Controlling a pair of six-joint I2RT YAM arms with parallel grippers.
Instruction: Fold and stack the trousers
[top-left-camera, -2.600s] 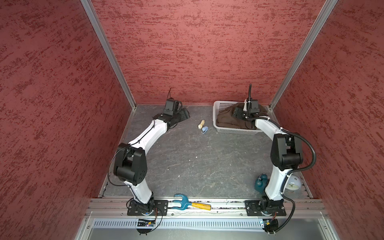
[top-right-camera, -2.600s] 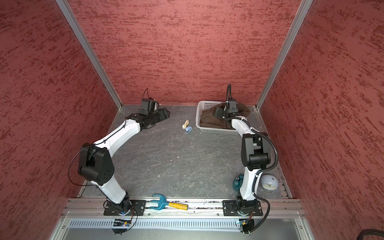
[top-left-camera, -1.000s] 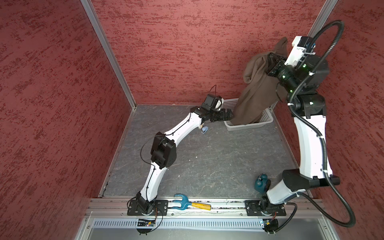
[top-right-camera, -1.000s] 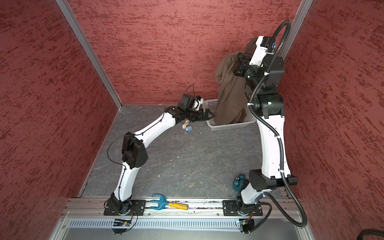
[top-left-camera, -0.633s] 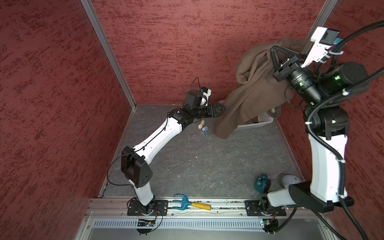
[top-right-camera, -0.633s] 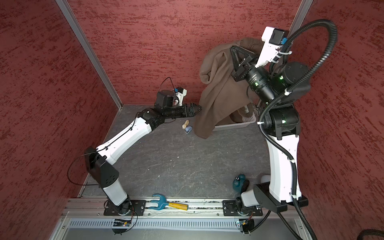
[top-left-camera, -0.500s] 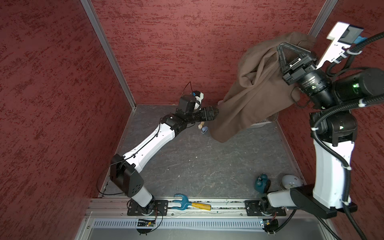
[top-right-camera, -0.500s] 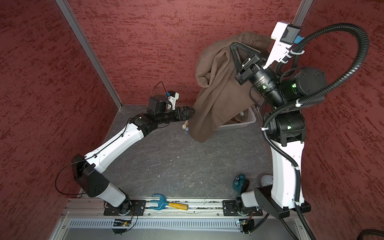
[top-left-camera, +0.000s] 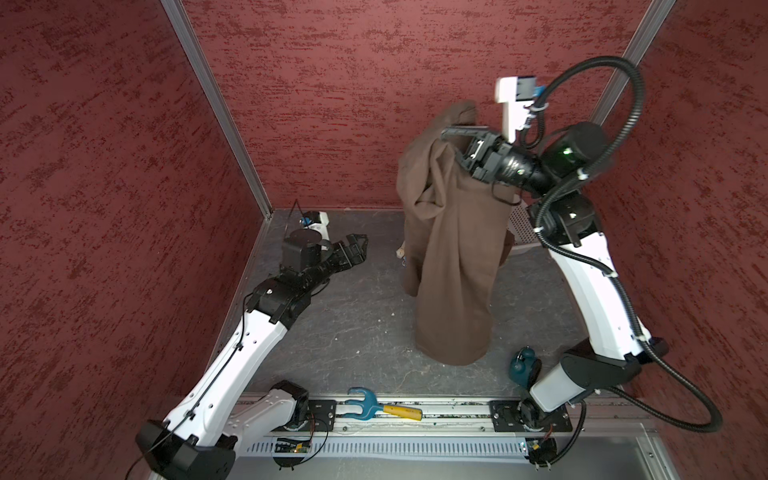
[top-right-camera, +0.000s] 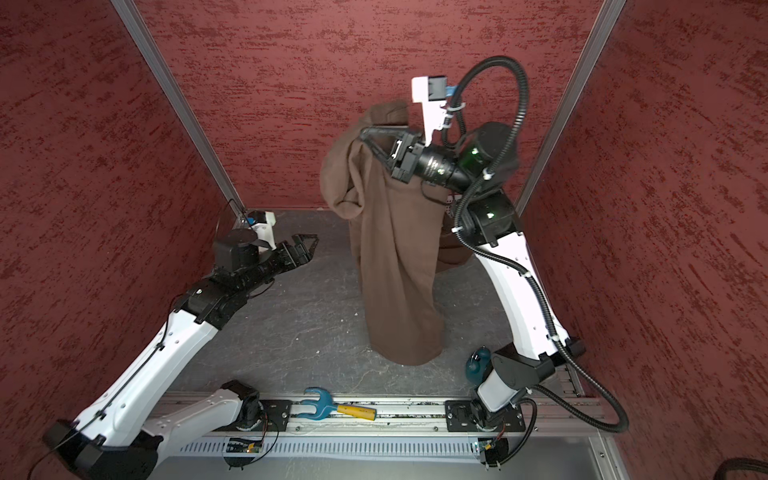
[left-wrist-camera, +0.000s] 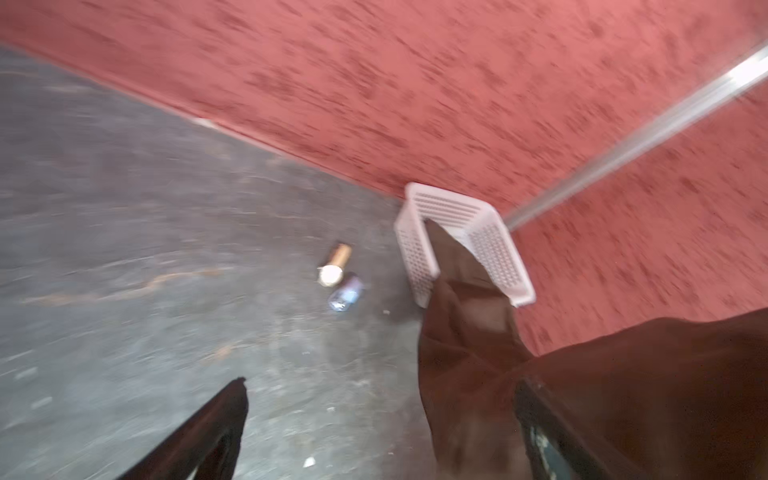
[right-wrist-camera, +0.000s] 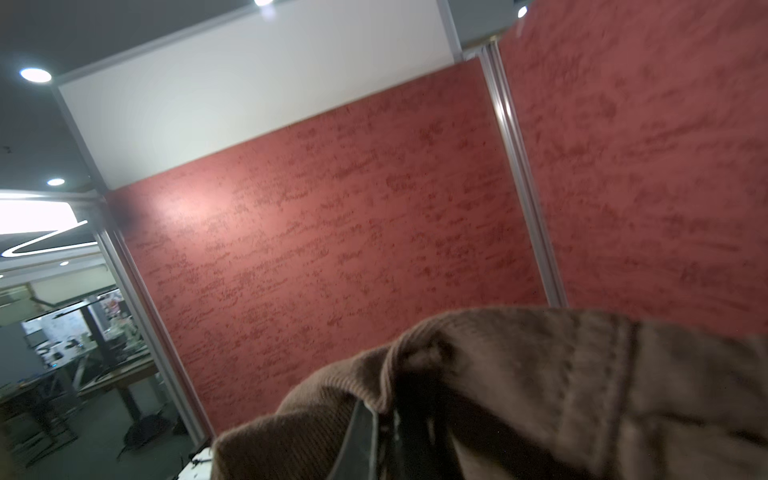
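The right end effector (top-left-camera: 445, 134) clamps the hanging trousers (top-left-camera: 453, 270) aloft (left end effector (top-left-camera: 361, 248) spread wide).

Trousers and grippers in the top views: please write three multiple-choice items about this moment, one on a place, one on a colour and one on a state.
1. Where are the trousers?
A) hanging from the raised right gripper
B) lying flat and folded
C) held in the left gripper

2. What colour are the trousers?
A) white
B) brown
C) blue

3. In what state is the left gripper?
A) shut on the trousers
B) shut and empty
C) open and empty

Key:
1 A, since both top views show the cloth hanging from its shut jaws.
2 B, since the cloth is plain brown.
3 C, since its jaws stand apart, clear of the cloth.
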